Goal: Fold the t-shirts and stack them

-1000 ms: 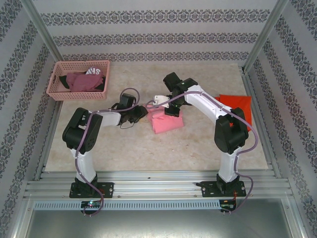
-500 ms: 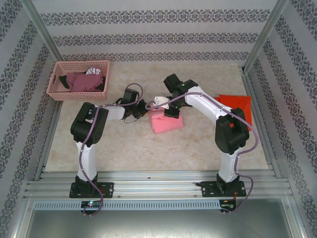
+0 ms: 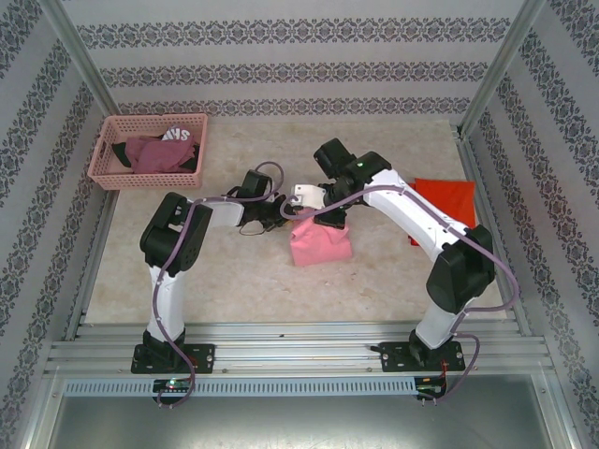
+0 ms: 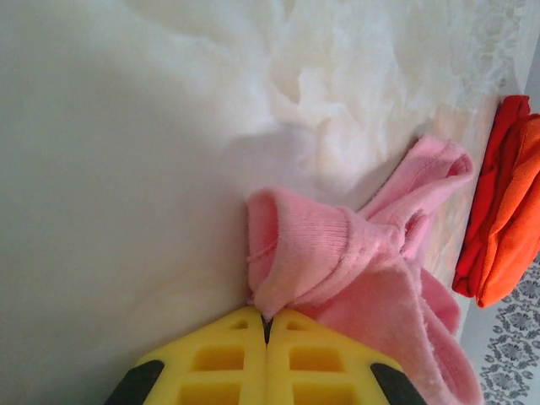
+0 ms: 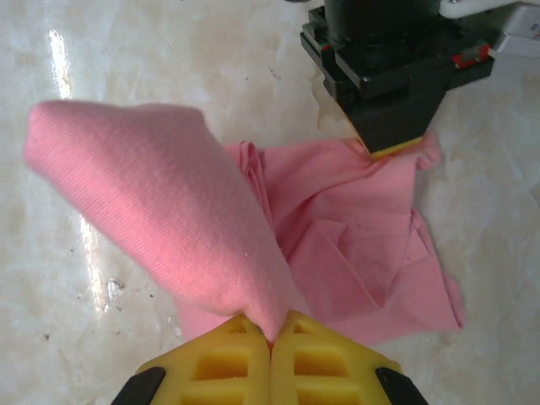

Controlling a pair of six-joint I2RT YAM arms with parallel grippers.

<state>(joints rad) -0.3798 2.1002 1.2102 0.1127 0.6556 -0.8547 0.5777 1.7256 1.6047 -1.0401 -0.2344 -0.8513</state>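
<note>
Pink cotton tee [image 3: 320,245] is now pinched on two sides. The left gripper [image 4: 267,319] has just closed its jaws on a rolled hem, and the right gripper [image 5: 272,325] jaws are clamped on a lifted corner. Both arms look ready to start the fold. The tee is bunched, creased and partly raised off the worktop [image 3: 234,271], well left of the folded orange-red tee [image 3: 447,198].

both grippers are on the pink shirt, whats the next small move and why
Probably lift both grippers together to draw the cloth taut. The left gripper and right gripper are each shut on an edge of the pink t-shirt, which lies bunched and creased.
</note>
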